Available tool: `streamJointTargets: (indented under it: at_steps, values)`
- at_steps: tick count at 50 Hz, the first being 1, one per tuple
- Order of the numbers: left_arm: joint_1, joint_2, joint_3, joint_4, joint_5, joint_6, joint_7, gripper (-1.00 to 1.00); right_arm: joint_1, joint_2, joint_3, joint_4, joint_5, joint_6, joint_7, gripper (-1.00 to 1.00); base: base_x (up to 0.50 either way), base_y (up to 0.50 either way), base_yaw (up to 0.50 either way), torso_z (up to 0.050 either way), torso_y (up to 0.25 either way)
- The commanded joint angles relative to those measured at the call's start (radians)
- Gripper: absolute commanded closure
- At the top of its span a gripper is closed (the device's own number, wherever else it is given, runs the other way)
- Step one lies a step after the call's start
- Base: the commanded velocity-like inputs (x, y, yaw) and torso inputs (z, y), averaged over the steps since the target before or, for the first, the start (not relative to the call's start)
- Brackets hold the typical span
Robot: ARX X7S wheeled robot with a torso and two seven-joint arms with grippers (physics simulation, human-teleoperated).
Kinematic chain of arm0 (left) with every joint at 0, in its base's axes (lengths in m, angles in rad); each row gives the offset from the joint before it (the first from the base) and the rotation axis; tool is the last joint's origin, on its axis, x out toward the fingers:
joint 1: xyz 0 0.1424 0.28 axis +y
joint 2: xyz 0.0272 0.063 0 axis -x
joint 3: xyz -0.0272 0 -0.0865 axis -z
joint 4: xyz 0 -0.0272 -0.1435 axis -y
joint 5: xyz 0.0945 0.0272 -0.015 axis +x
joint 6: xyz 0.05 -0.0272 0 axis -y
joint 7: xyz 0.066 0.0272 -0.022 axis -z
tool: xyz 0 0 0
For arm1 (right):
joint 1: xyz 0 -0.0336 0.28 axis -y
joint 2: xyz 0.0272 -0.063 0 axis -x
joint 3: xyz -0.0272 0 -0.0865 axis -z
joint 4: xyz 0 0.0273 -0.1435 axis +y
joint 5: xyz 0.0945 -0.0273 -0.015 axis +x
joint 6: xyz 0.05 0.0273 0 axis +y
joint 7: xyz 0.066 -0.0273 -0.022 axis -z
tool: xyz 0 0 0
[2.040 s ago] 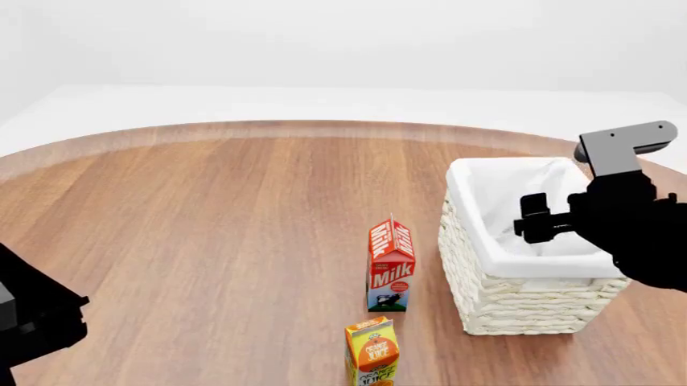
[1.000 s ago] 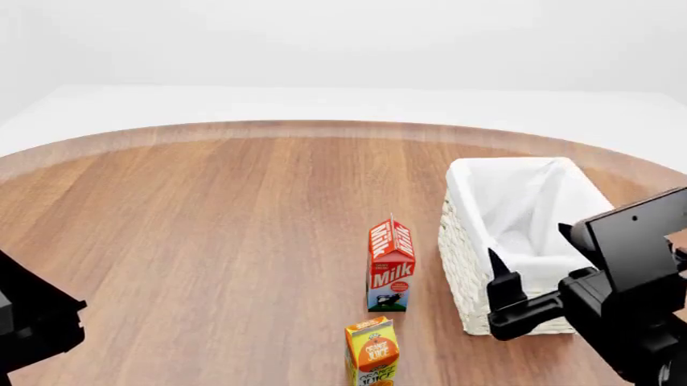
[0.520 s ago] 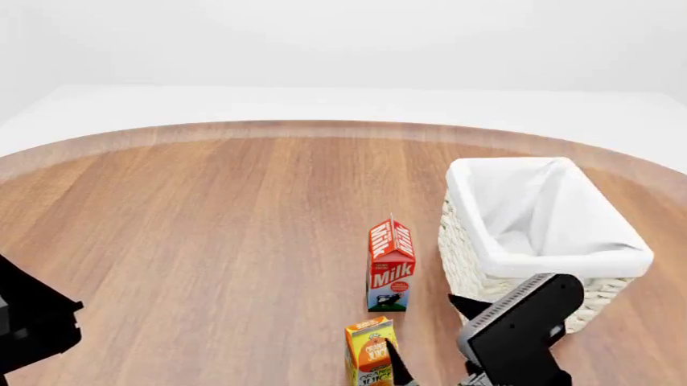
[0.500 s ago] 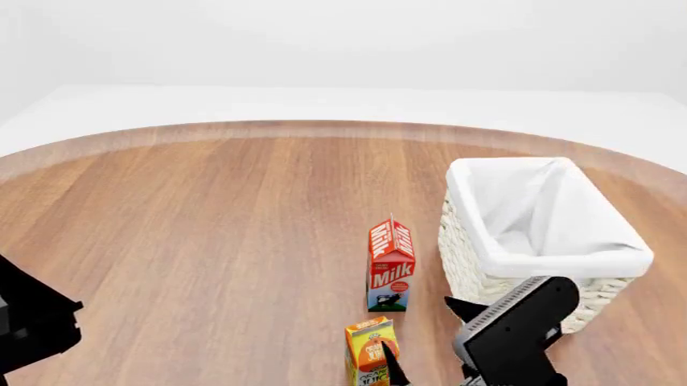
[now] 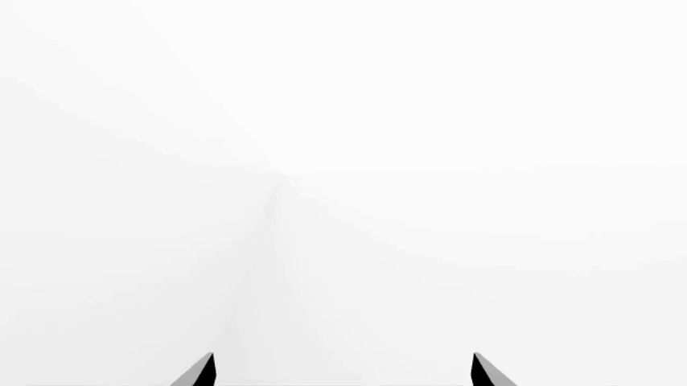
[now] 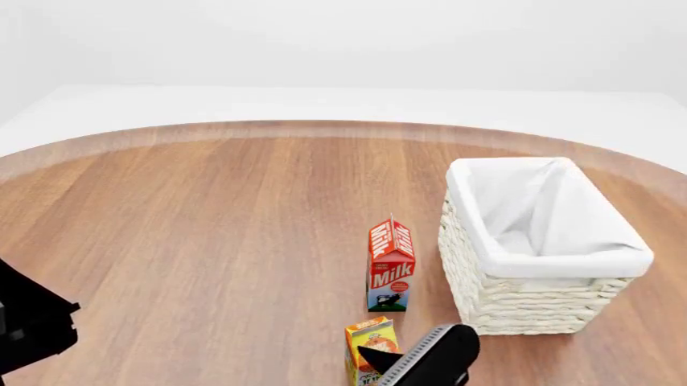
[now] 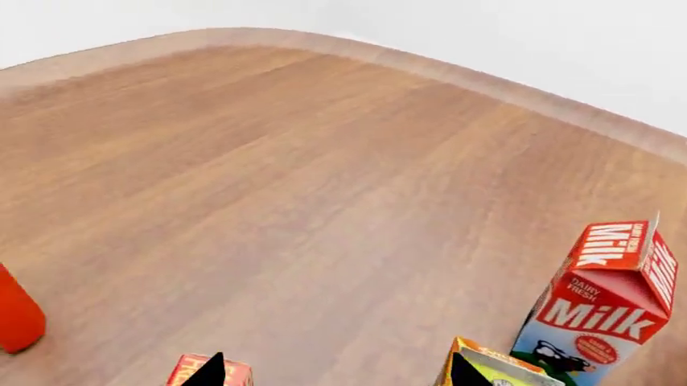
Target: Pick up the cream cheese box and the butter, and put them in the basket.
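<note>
The white wicker basket (image 6: 485, 281) with its cloth liner stands at the right of the round wooden table, and nothing shows inside it. My right gripper (image 6: 400, 363) is low at the table's near edge, beside the orange juice carton (image 6: 371, 347). In the right wrist view this gripper (image 7: 336, 371) is open with bare wood between its tips. Behind one fingertip shows the corner of a red-orange box (image 7: 185, 368), seemingly the butter. The cream cheese box is out of view. My left gripper (image 5: 341, 371) is open and faces blank white.
A red milk carton (image 6: 391, 264) stands just left of the basket, also seen in the right wrist view (image 7: 603, 297) next to the juice carton (image 7: 496, 368). A red rounded object (image 7: 18, 315) sits at that view's edge. My left arm (image 6: 32, 326) hangs at the near left.
My right arm has swung from above the basket down and leftward to the near edge beside the juice carton. The basket is now fully uncovered. The left arm barely moved.
</note>
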Motion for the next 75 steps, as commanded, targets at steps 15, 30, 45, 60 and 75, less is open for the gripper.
streamJointTargets:
  at_steps: [15, 30, 45, 60, 75]
  values:
    - [0.005, 0.021, -0.014, -0.027, 0.010, 0.032, 0.034, -1.00, -0.087, -0.245, -0.050, 0.071, -0.141, -0.034, 0.058, -1.00, 0.00, 0.00, 0.00, 0.000, 0.000]
    - [0.003, 0.020, -0.012, -0.033, 0.010, 0.035, 0.033, -1.00, -0.112, -0.340, -0.100, 0.101, -0.194, -0.032, 0.078, -1.00, 0.00, 0.00, 0.00, 0.000, 0.000]
    - [0.006, 0.020, -0.012, -0.047, 0.005, 0.049, 0.034, -1.00, -0.117, -0.403, -0.111, 0.137, -0.211, -0.037, 0.105, -1.00, 0.00, 0.00, 0.00, 0.001, 0.000]
    - [0.008, 0.016, -0.015, -0.052, 0.000, 0.050, 0.032, -1.00, -0.130, -0.423, -0.109, 0.204, -0.213, -0.058, 0.089, -1.00, 0.00, 0.00, 0.00, 0.000, 0.000]
    - [0.009, 0.012, -0.024, -0.064, -0.009, 0.058, 0.030, -1.00, -0.152, -0.472, -0.094, 0.288, -0.184, -0.102, 0.056, -1.00, 0.00, 0.00, 0.00, 0.000, 0.000]
